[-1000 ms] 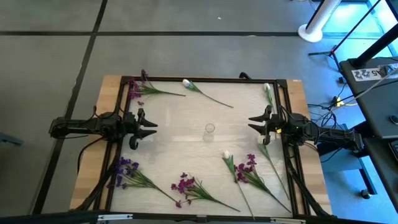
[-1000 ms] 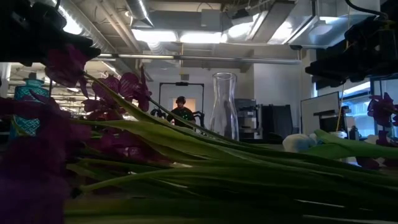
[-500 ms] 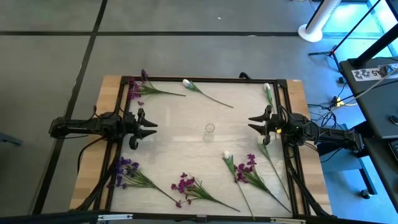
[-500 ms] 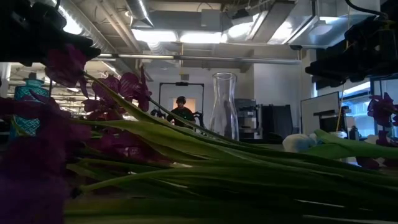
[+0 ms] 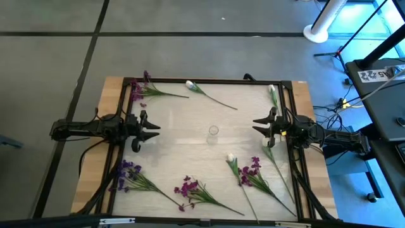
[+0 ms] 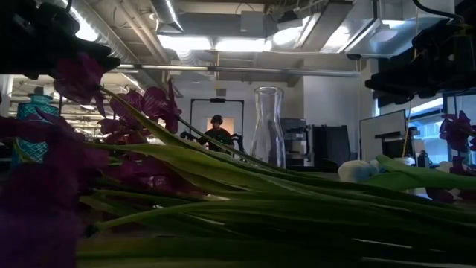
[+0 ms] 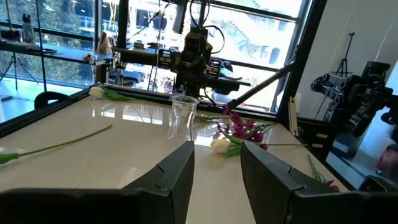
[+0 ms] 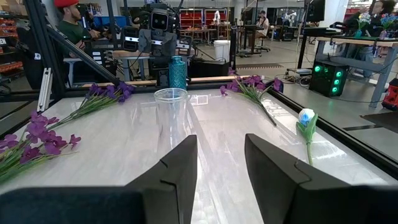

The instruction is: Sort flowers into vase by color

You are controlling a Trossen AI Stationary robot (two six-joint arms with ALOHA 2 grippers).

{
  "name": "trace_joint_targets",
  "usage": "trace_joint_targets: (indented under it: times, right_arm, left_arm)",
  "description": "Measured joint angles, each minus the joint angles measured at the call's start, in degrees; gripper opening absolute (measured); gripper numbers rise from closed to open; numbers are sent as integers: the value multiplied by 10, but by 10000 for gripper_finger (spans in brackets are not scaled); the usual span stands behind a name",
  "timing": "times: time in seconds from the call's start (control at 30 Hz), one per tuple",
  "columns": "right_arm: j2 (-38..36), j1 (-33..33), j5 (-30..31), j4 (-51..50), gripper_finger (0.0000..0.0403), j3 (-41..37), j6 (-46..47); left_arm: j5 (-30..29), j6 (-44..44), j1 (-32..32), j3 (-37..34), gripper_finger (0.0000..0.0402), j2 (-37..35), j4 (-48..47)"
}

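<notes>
Grey floor surrounds a pale white tabletop [image 5: 190,136] framed in black rails on a light wooden base, seen from above. Two dark robot arms reach in from opposite sides. At the left edge, the left gripper [image 5: 154,127] hangs above the surface with its fingers spread apart and holding nothing; at the right edge, the right gripper [image 5: 258,125] mirrors it, fingers likewise spread and empty. Between them, near the table's middle, stands a clear glass vase [image 5: 213,132], upright and with no stems in it. Artificial flowers lie flat around it, all apart from the vase. Purple-magenta blossom clusters with green leaves rest at the far left corner [image 5: 143,88], the near left [image 5: 129,174], the near middle [image 5: 188,188] and the near right [image 5: 252,171]. White tulip-like buds on thin green stems lie at the far middle [image 5: 190,84], the far right [image 5: 272,90] and just beyond the near-right purple cluster [image 5: 231,157].
</notes>
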Motion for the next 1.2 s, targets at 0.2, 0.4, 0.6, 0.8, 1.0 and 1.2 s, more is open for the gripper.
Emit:
trace_joint_targets:
  times: [0.2, 0.4, 0.6, 0.8, 1.0, 1.2]
  right_arm:
    - [0, 0, 0, 0, 134, 0, 0]
    - [0, 0, 0, 0, 134, 0, 0]
    - [0, 0, 0, 0, 134, 0, 0]
    - [0, 0, 0, 0, 134, 0, 0]
    - [0, 0, 0, 0, 134, 0, 0]
    - [0, 0, 0, 1, 134, 0, 0]
  left_arm:
    - [0, 0, 0, 0, 128, 0, 0]
    - [0, 1, 0, 0, 128, 0, 1]
    - [7, -91, 0, -1, 128, -2, 107]
    - [-56, -133, 0, 3, 128, 11, 301]
    - [-89, -71, 0, 109, 128, 136, 256]
    - [-267, -50, 0, 179, 127, 301, 189]
